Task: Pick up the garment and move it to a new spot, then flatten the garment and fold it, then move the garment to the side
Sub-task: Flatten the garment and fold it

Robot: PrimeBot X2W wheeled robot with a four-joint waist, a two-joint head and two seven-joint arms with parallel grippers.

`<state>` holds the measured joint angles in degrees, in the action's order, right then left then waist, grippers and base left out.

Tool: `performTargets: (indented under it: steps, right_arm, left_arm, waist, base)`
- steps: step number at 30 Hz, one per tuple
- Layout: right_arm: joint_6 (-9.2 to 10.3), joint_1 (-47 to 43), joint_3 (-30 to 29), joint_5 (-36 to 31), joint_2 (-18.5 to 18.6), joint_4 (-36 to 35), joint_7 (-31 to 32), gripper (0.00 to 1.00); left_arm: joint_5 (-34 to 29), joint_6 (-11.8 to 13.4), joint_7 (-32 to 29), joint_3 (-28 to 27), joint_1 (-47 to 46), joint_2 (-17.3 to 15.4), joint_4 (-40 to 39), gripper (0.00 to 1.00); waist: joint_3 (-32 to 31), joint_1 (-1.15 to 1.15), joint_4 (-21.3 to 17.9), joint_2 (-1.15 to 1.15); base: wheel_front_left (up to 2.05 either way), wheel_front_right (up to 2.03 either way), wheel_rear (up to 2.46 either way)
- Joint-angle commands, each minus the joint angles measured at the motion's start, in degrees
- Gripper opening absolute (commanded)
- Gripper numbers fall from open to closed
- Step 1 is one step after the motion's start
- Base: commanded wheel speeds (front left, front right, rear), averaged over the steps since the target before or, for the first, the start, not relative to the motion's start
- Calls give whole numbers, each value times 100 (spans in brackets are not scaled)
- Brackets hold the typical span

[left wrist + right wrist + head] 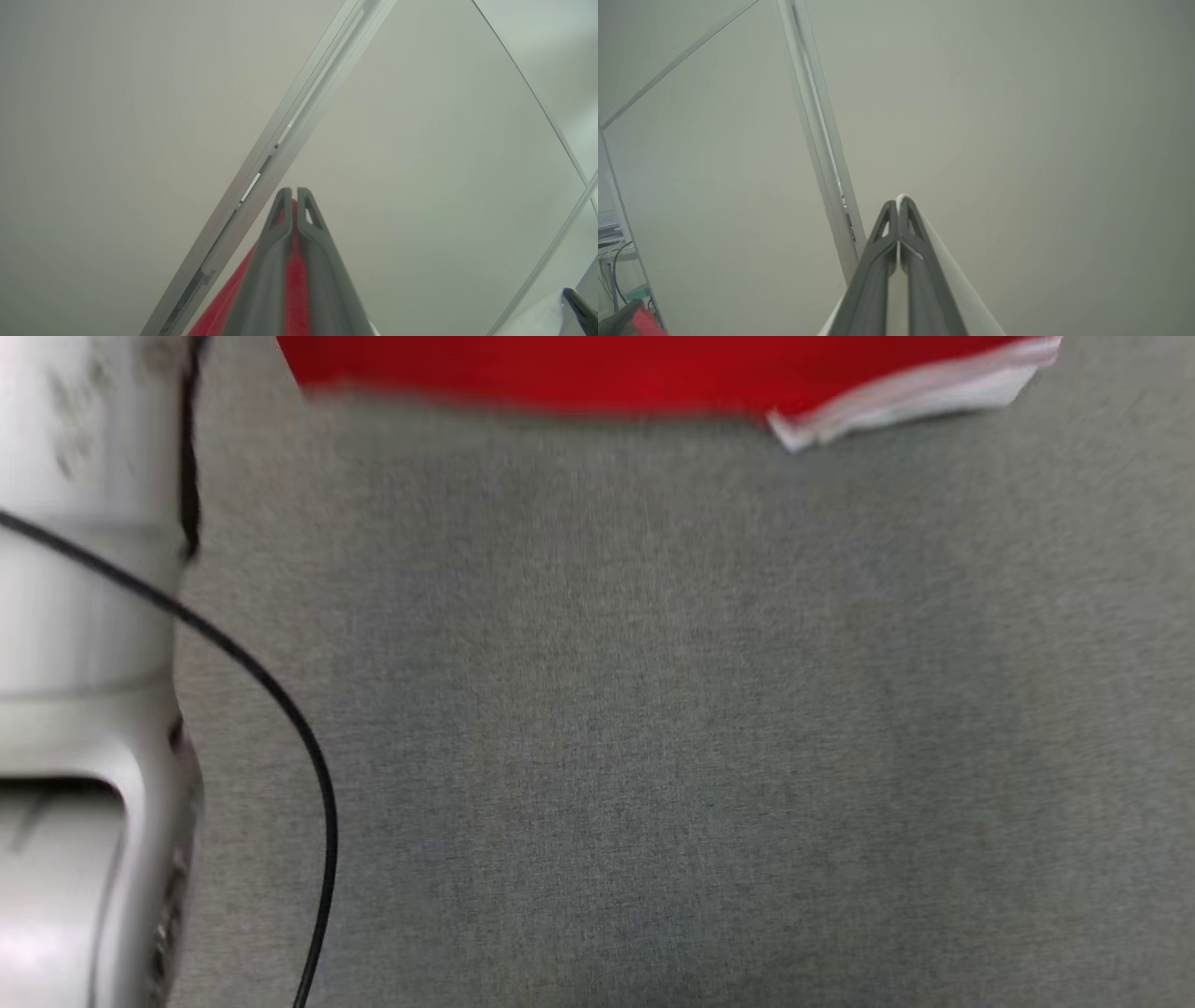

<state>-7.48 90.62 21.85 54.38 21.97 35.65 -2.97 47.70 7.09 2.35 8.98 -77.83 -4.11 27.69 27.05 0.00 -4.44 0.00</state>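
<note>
**Garment pinched in both grippers, held up off the worktop**

Garment (579, 373): red knit with a white edge (915, 392). Judged light, soft and limp. It will sag and swing between any two hold points and has no stiffness of its own. It is not fragile, and thin cloth can creep out of a shallow pinch. Best holds are two well-separated points along one edge or at the corners, so the cloth hangs spread.

Left gripper (294, 191): fingers (266, 280) pressed together, with red cloth running up the gap between them almost to the tips.

Right gripper (899, 201): fingers likewise closed. White cloth peeks over the tips and trails down beside one finger, presumably the garment's white edge.

Head view (blurred): the garment spans the top edge, above bare grey worktop (653, 709). Whether its lower edge touches the worktop, I cannot tell. The pale left forearm (84, 616) and a black cable (280, 709) are at the left.
</note>
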Motion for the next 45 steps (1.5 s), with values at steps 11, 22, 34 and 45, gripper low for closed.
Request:
performTargets:
  steps: [11,22,34,45]
  right_arm:
    - [-5,1342,-204,-1494,-55,-330,-1223,0]
    - [-4,-431,-471,-1613,-410,-182,-1224,0]
    - [-4,-1961,524,40,-225,385,-1224,0]
    - [-4,-3226,1277,1443,-257,1212,-1200,0]
  left_arm:
    - [-675,-512,1279,-90,-1734,97,520,0]
    - [-560,-787,1281,289,-578,112,941,0]
    - [-412,-906,1282,378,715,112,2073,0]
    - [-754,-1020,1282,69,1966,112,2782,0]
  waist:
    - [1371,0,-24,0]
    - [1560,0,58,0]
    - [766,0,74,0]
    - [-280,0,20,0]
  base:
    - [0,0,0]
    - [0,0,0]
    - [0,0,0]
    - [0,0,0]
